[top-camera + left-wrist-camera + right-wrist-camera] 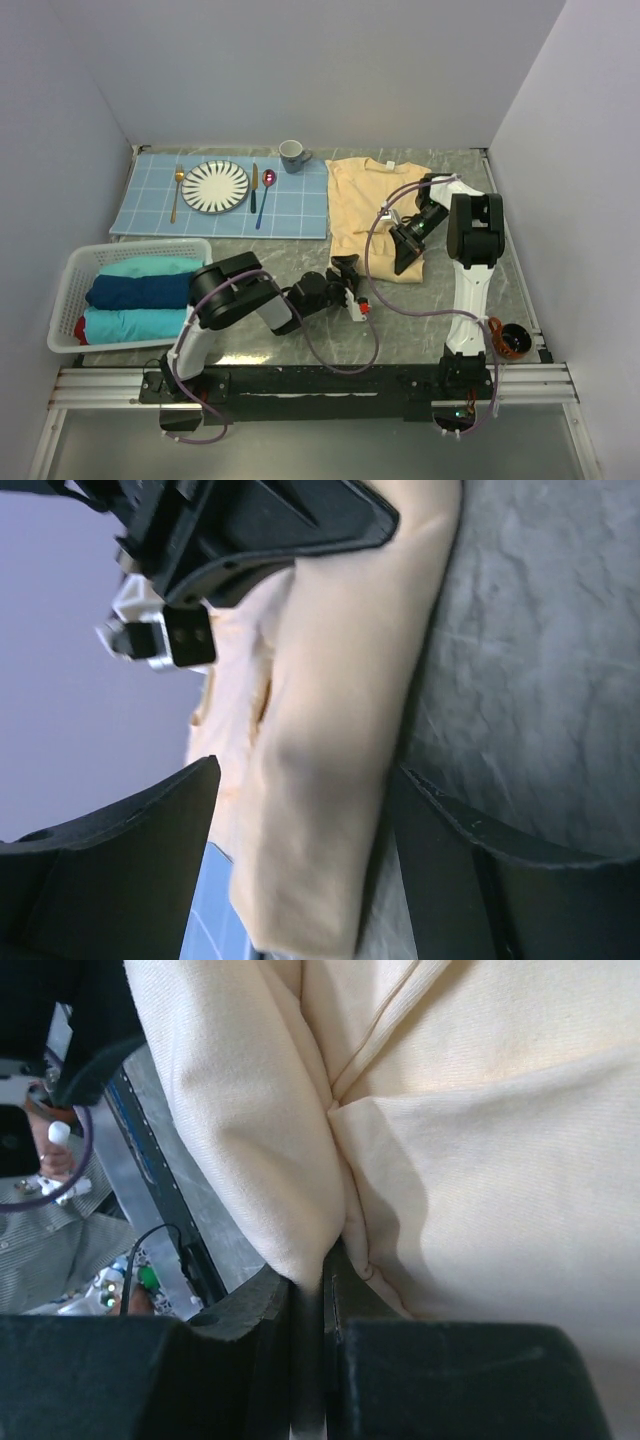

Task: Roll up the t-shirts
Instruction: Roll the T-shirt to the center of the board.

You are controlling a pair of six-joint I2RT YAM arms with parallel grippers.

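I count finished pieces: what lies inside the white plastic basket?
The white plastic basket holds a teal cloth bundle, a navy cloth bundle and another teal bundle. Red cloth peeks at the left; anything beneath is covered.

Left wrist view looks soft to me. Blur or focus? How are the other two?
Left wrist: soft throughout, yellow t-shirt and table smeared, no weave visible. Right wrist: cloth weave crisp, dark shadow in the fold at the right gripper. Top external: sharp, evenly lit, a glare spot on the table near the front edge.
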